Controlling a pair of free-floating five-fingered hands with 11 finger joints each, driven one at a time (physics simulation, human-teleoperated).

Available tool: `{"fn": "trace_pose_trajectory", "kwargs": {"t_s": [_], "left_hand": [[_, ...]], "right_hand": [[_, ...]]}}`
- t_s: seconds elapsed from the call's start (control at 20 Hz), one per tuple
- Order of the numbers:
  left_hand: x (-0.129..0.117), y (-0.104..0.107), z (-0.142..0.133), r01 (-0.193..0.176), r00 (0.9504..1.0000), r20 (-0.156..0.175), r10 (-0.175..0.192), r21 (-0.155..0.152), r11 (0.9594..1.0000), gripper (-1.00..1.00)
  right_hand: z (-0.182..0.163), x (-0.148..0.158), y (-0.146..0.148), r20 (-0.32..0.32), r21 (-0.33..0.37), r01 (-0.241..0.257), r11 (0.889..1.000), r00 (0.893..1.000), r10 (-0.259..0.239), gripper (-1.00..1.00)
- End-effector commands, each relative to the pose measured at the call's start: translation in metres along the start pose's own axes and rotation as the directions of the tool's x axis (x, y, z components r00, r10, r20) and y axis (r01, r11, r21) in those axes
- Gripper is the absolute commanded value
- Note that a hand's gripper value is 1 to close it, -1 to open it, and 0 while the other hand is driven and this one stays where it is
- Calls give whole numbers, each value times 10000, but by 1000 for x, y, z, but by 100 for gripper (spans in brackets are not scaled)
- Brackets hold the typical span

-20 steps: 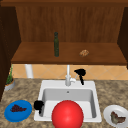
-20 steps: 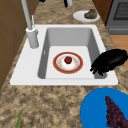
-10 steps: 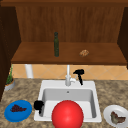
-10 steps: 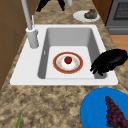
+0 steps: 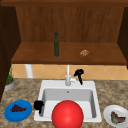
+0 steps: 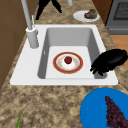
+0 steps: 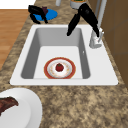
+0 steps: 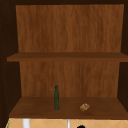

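Note:
My right hand (image 5: 79, 73) hangs open just right of the faucet (image 5: 68, 78), at the back of the white sink (image 5: 43, 87). Its straight fingers point down toward the basin. From the right side this hand (image 7: 84, 15) reaches from the faucet (image 7: 96, 37) out over the sink's back edge. My left hand (image 5: 38, 105) rests idle with relaxed fingers at the sink's front left rim, beside the blue plate (image 5: 18, 110). A red-rimmed plate (image 6: 68, 62) with a small red fruit (image 6: 68, 59) lies on the sink floor.
The blue plate holds dark grapes (image 6: 113, 113). A white plate (image 5: 115, 116) with brown food sits at the front right. On the shelf stand a green bottle (image 8: 56, 97) and a small brown lump (image 8: 84, 107). A stove (image 6: 120, 12) borders the counter beyond the sink.
My right hand has dropped a little beside the faucet and now points its fingers down. The left hand has stayed where it was.

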Motion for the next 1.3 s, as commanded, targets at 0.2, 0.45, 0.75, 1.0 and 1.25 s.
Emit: {"fn": "trace_pose_trajectory", "kwargs": {"t_s": [0.2,0.45,0.75,1.0,1.25], "left_hand": [[0,0,0,0,10000,0,0,0,10000,0],[0,0,0,0,10000,0,0,0,10000,0],[0,0,0,0,10000,0,0,0,10000,0],[0,0,0,0,10000,0,0,0,10000,0],[0,0,0,0,10000,0,0,0,10000,0]], "right_hand": [[-9,-1,-17,-640,642,-223,9977,9976,264,-100],[13,2,-19,-1147,-465,-551,9974,9922,495,-100],[10,2,-40,-1266,-330,-754,9966,9894,707,-100],[-35,0,-53,-1013,618,-513,9968,9932,574,-100],[-90,-7,-55,-1203,809,-684,9944,9897,778,-100]]}}
